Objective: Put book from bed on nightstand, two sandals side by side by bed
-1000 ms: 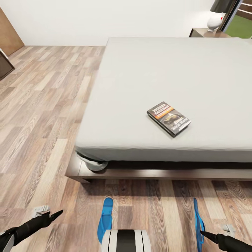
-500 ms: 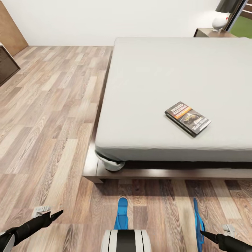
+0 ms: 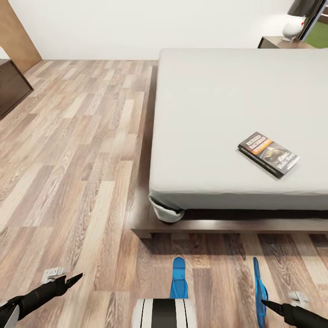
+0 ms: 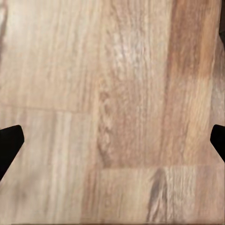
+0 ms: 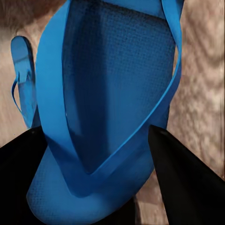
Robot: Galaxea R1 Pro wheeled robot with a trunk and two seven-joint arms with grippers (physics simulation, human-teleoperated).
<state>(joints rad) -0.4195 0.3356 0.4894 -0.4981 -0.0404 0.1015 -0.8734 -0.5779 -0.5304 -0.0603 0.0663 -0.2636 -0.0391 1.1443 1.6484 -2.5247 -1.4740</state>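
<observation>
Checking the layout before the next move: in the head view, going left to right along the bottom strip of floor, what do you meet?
Left end effector → sandal lying flat on the floor → second sandal, seen edge-on → right end effector, its fingers at that sandal.

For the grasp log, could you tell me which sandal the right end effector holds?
The edge-up sandal at the right end effector; the other sandal lies flat.

Floor (image 3: 82, 150): matt wood planks, visible grain. Bed (image 3: 191, 225) frame: dark smooth wood; mattress (image 3: 228, 100) matt grey cloth. Book (image 3: 269, 154): glossy paper cover. Sandal (image 5: 108, 117): finely textured blue sole.
</observation>
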